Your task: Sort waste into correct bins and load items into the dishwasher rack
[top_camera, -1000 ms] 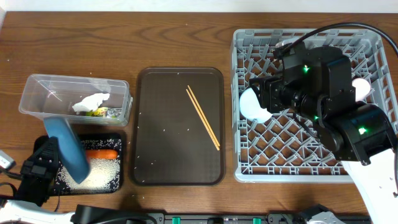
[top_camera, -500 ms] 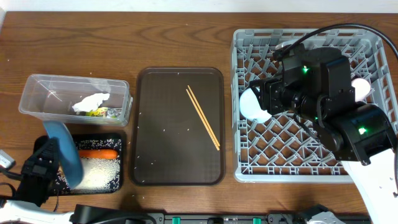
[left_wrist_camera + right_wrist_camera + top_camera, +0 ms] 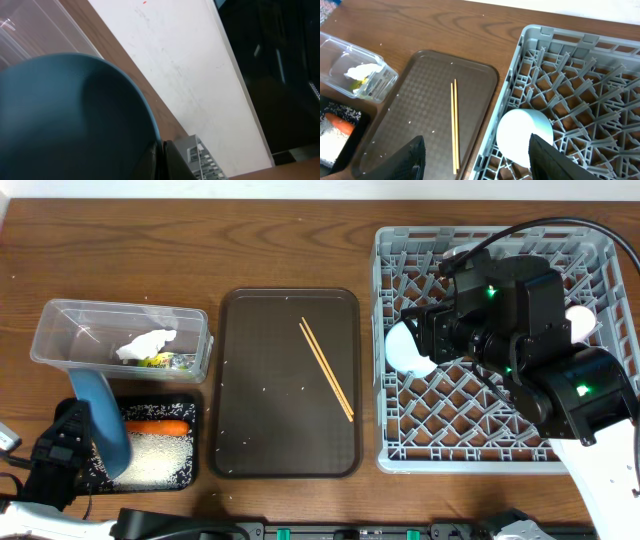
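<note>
The dark blue plate point(image 3: 100, 420) stands tilted on edge over the black tray point(image 3: 190, 405), which holds rice grains point(image 3: 155, 458) and an orange carrot point(image 3: 158, 427). My left gripper point(image 3: 85, 442) is shut on the plate's rim; in the left wrist view the plate point(image 3: 70, 115) fills the left side, with the gripper point(image 3: 161, 162) at its edge. My right gripper point(image 3: 428, 330) hangs open over the grey dishwasher rack point(image 3: 480, 455), well above the pale blue bowl point(image 3: 408, 348), holding nothing. In the right wrist view the gripper point(image 3: 480, 160) straddles the bowl point(image 3: 525, 135) and chopsticks point(image 3: 454, 125).
The clear tub point(image 3: 60, 320) behind the black tray holds a crumpled napkin point(image 3: 147, 345) and a printed wrapper point(image 3: 165, 361). The chopsticks point(image 3: 326, 368) lie on the dark brown serving tray point(image 3: 260, 430) with scattered rice grains. A pale cup point(image 3: 583, 321) sits at the rack's right side.
The left gripper has drawn the plate a little to the left and more upright over the black tray, uncovering more rice. The right arm has stayed still.
</note>
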Tool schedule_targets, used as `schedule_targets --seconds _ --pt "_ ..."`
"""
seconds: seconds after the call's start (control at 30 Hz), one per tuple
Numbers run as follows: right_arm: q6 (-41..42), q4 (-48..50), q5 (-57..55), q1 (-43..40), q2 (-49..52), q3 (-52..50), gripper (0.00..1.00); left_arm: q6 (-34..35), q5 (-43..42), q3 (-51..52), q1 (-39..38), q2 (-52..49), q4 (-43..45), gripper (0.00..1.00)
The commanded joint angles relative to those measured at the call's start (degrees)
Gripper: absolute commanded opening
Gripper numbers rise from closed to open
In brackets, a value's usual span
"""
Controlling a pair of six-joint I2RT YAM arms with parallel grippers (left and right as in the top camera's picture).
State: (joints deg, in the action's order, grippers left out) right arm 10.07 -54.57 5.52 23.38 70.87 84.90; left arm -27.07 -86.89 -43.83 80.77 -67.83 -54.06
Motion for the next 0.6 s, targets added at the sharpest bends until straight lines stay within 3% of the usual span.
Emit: schedule_targets --seconds 0.0,0.03,0.13,0.23,0.33,0.57 --pt "0.6 -0.2 -0.2 -0.9 0.1 0.2 0.59 0.2 -2.9 -0.1 -0.1 -0.4 -0.5 0.07" --pt "0.6 0.0 -0.2 -0.9 0.1 0.2 0.59 2.0 -2.9 -0.1 -0.2 -0.5 -4.2 0.06" --pt "0.6 0.2 -0.2 -0.9 0.1 0.2 0.59 -10.7 -2.5 0.1 -0.8 0.3 -8.9 0.06" --pt "0.6 0.6 -0.2 -0.9 0.1 0.2 0.59 -2.4 -3.2 0.0 -1.0 -0.5 -5.1 0.06" --pt "0.6 1.0 -0.2 -0.9 0.1 0.2 0.59 -5.3 -3.2 0.0 -1.8 -0.6 -4.8 0.06" --pt "1.1 0.5 -0.2 -0.9 0.1 0.2 0.59 -4.0 -3.1 0.0 -1.1 -0.6 -3.5 0.06"
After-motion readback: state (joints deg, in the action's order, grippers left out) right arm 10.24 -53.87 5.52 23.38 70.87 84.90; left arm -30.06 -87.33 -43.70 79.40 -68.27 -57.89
